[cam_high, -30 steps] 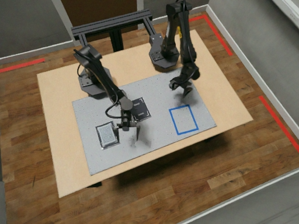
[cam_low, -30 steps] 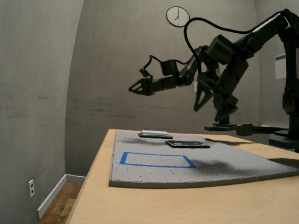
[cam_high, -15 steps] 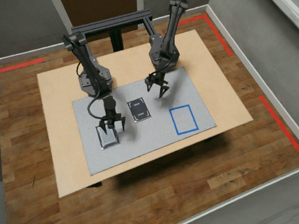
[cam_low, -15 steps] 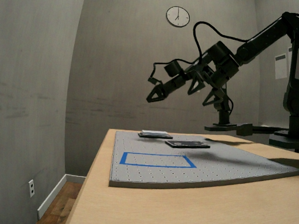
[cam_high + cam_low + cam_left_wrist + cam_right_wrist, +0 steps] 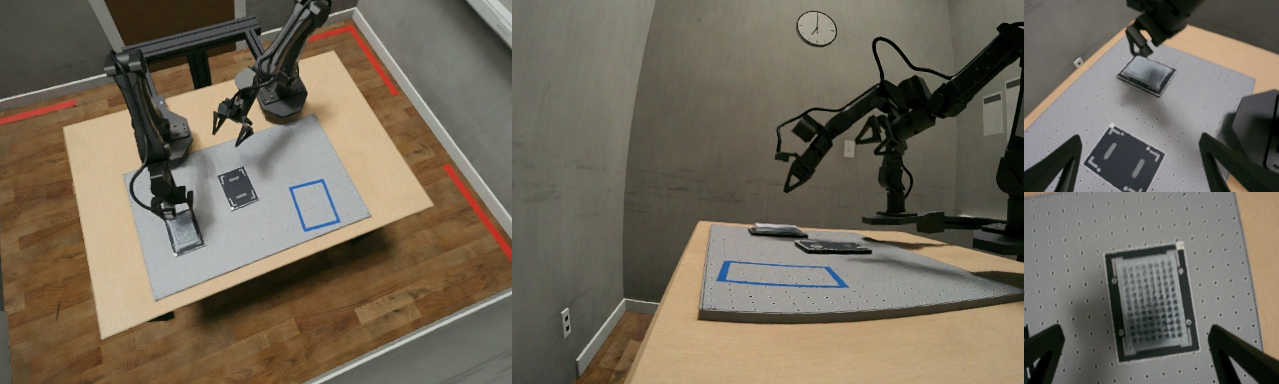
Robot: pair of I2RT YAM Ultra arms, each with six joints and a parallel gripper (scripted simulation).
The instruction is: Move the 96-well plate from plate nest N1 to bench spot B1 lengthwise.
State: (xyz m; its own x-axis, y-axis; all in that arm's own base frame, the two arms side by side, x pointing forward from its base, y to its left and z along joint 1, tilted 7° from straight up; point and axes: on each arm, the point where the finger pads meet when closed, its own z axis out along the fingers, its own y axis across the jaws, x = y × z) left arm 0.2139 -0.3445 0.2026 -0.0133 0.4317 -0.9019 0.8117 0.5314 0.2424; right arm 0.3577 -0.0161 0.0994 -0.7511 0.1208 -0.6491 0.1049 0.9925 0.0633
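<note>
The clear 96-well plate [image 5: 184, 234] [image 5: 1151, 308] sits in the black nest N1 on the grey peg board; it also shows in the left wrist view [image 5: 1146, 75] and in the exterior view [image 5: 777, 229]. My right gripper [image 5: 177, 207] hangs open well above the plate, not touching it. My left gripper [image 5: 226, 137] is open and empty, raised behind the middle nest [image 5: 1124, 159]. The blue taped outline B1 [image 5: 314, 205] holds nothing.
A second black nest [image 5: 238, 188] stands empty between N1 and B1. Both arm bases and a dark frame [image 5: 200, 45] stand at the back of the table. The peg board's edge runs close to N1.
</note>
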